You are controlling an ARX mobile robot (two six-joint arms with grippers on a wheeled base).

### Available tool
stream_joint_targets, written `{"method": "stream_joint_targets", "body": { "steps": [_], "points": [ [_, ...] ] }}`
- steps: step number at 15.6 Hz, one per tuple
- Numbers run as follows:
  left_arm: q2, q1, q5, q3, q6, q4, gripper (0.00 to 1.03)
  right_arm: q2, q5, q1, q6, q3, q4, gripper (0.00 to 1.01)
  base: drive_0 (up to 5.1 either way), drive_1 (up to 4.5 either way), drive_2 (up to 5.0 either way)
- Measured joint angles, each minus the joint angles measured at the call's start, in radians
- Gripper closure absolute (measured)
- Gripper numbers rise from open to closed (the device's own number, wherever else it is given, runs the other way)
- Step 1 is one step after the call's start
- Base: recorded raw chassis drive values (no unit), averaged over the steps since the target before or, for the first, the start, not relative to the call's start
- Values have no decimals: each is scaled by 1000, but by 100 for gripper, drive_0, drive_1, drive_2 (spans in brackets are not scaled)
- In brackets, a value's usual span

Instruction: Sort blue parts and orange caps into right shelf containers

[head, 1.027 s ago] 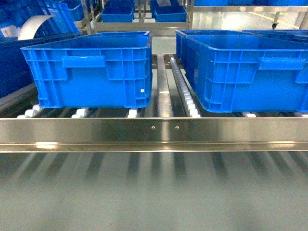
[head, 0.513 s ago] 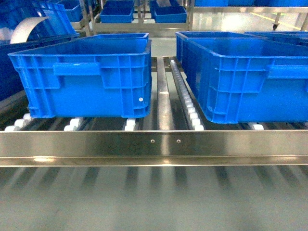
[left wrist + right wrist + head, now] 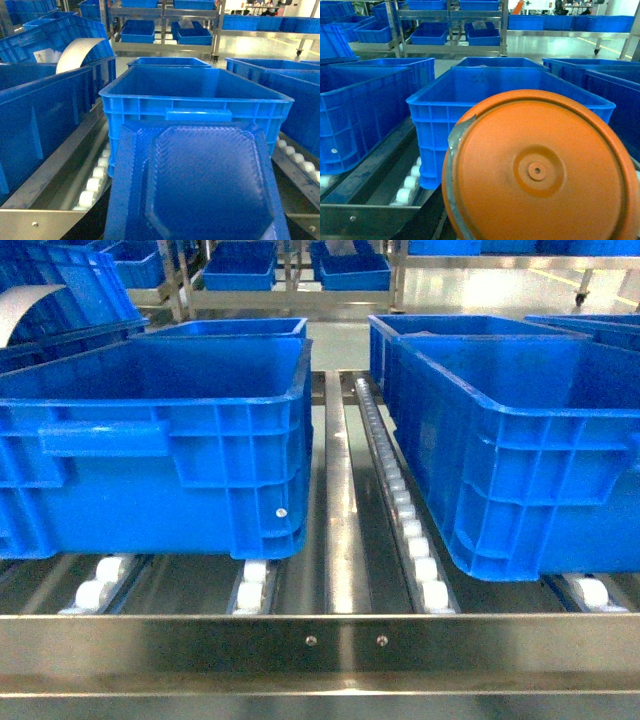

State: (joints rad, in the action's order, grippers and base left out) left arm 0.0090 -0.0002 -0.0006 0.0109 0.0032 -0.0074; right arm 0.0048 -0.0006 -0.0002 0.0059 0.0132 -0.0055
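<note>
Two blue crates on a roller shelf
Left crate (image 3: 150, 440) and right crate (image 3: 520, 460) sit apart behind the near steel rail (image 3: 320, 650).

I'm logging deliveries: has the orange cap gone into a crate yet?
Not yet. The orange cap fills the right wrist view's foreground, in front of the blue crate, outside its rim. The gripper itself isn't visible.

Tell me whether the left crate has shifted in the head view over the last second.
Yes. The left crate now sits larger and lower-left in frame, but so does the steel rail, so the camera likely advanced rather than the crate.
</note>
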Motion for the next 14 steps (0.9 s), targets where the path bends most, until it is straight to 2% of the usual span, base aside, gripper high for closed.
{"method": "stream_joint_targets", "body": {
  "steps": [4, 14],
  "points": [
    [0, 0, -1, 0, 0, 0, 62, 0, 0, 0, 0, 0, 0, 57, 6, 433, -422],
    [0, 0, 0, 0, 0, 0, 62, 0, 0, 0, 0, 0, -1, 57, 0, 0, 0]
  ]
}}
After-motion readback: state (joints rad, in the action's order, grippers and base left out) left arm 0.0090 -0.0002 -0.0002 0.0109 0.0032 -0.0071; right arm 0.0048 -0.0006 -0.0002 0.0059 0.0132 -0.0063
